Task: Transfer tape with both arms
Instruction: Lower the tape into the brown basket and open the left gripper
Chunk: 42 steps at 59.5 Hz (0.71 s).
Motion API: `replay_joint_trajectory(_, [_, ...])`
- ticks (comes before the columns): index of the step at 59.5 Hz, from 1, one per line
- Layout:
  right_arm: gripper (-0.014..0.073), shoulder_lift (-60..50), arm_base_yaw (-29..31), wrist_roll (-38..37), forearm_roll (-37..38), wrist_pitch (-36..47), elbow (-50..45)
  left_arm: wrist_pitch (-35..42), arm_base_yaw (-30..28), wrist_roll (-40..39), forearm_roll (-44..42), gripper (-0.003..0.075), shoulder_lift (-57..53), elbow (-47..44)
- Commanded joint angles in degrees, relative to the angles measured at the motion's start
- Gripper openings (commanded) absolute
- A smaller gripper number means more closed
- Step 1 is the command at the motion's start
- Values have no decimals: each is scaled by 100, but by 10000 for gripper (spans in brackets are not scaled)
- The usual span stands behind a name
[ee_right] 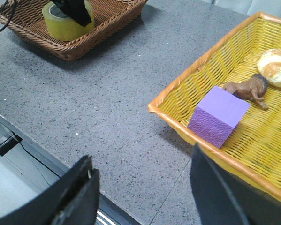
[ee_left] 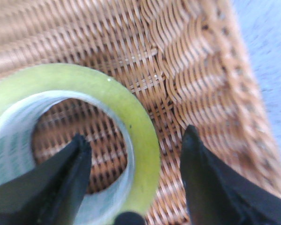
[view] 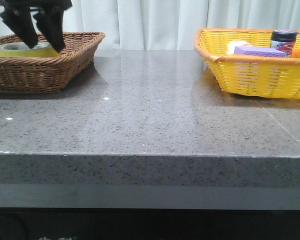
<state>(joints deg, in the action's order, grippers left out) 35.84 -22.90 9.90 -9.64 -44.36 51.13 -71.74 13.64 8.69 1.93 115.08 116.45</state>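
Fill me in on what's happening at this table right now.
The left arm's tool is down in the brown wicker basket, open, with one finger inside the core of the yellow tape roll and the other outside its wall, and the grip is opening. The roll lies flat in the basket. The right arm's tool is open and empty above the grey table, near the yellow basket that holds a purple block and other items.

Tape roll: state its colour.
Bright yellow tape with a whitish inner core; clearest in the left wrist view.
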Motion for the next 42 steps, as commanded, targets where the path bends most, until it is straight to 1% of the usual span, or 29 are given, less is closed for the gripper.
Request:
replay_joint_trajectory(1, [447, 0, 37, 22, -52, 381, 116, -47, 10, -202, 44, 421, -663, 192])
replay_joint_trajectory(10, [447, 0, 37, 22, -52, 381, 116, -47, 10, -557, 44, 421, -1182, 192])
replay_joint_trajectory(14, [447, 0, 37, 22, -52, 381, 116, -47, 10, -595, 79, 420, -1405, 165])
replay_joint_trajectory(24, [447, 0, 37, 22, -52, 381, 116, 46, 21, -607, 160, 421, -2088, -325])
replay_joint_trajectory(31, [447, 0, 37, 22, -52, 386, 116, 383, 21, -607, 198, 421, -2727, -1099])
replay_joint_trajectory(42, [447, 0, 37, 22, -52, 386, 116, 1091, 21, -607, 350, 421, -3945, -2806])
